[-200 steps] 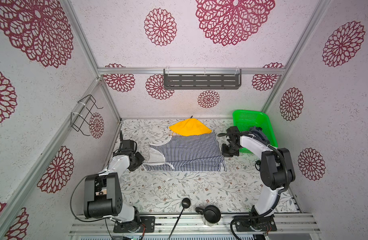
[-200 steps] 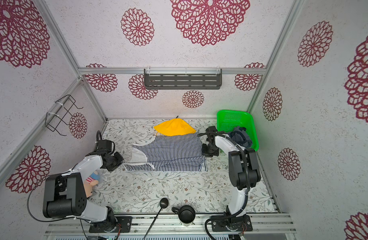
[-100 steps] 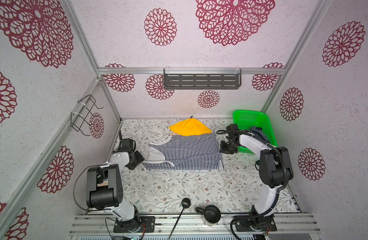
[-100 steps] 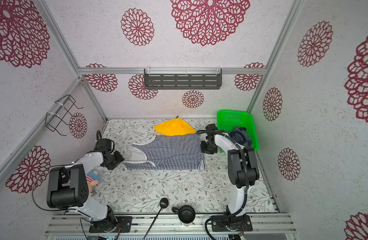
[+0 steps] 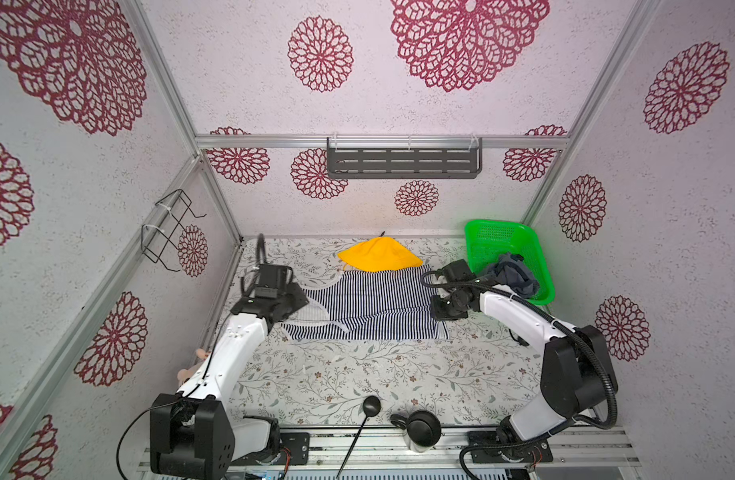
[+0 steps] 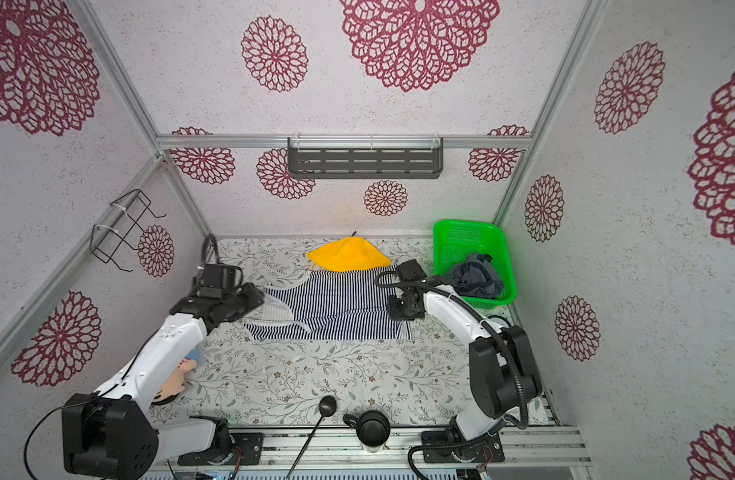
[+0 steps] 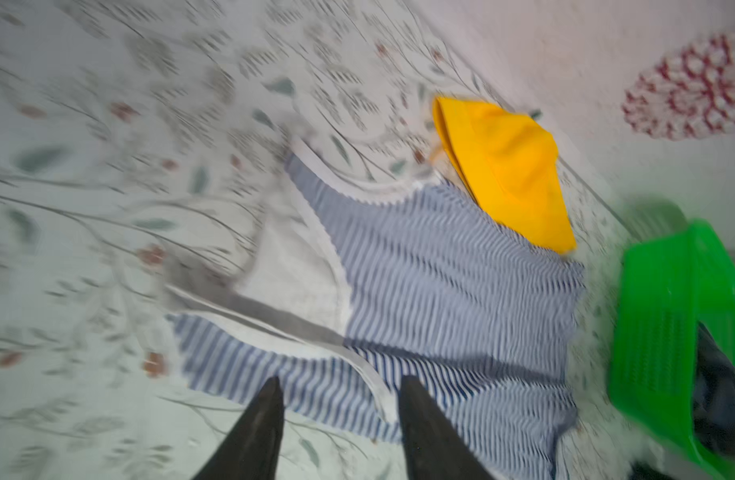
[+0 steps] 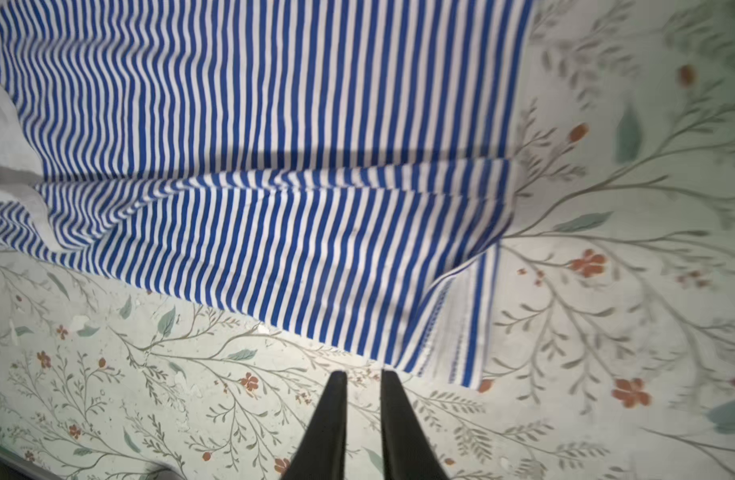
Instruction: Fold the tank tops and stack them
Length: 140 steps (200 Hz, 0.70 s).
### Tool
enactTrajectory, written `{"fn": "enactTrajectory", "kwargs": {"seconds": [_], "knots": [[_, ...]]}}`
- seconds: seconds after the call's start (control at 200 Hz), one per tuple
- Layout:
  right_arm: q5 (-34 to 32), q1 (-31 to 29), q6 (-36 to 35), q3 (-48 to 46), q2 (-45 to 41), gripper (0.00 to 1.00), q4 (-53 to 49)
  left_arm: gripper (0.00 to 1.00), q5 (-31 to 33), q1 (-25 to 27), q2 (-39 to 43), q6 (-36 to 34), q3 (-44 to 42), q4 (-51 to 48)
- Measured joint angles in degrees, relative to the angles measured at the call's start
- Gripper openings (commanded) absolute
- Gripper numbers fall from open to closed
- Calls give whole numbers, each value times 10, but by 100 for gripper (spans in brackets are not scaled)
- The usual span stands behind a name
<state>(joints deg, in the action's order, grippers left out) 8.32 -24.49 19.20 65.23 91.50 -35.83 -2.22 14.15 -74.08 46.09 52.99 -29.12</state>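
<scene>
Left tool, jaws parted and empty, above the strap end of the striped tank top; right tool, jaws narrowly parted and empty, just off its hem. The top lies flat on the tabletop, near long edge apparently folded over, far edge touching a yellow hat. A blue-grey top waits crumpled in the green basket. Step in hand: probably lengthwise folding. The next move calls for fresh grips at both ends, clear of the hat.

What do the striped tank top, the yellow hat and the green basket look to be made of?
The striped tank top: soft matte knit cloth, probably cotton jersey; it lies limp with folds and a stitched hem. The yellow hat: matte woven fabric, holding a creased peak. The green basket: glossy moulded plastic, walls perforated in a grid.
</scene>
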Motion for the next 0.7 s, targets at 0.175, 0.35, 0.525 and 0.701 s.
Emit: {"fn": "enactTrajectory", "kwargs": {"seconds": [0.175, 0.35, 0.525, 0.701], "knots": [[-4, -10, 39, -36, 21, 9, 29, 39, -13, 148, -46, 103, -73, 35], [-12, -31, 55, -35, 56, 7, 58, 59, -2, 205, -127, 150, -43, 80], [-25, -37, 62, -39, 68, 7, 69, 62, 23, 200, -189, 161, -4, 122], [-40, -36, 64, -45, 77, 7, 73, 62, 35, 178, -248, 158, 43, 142]]}}
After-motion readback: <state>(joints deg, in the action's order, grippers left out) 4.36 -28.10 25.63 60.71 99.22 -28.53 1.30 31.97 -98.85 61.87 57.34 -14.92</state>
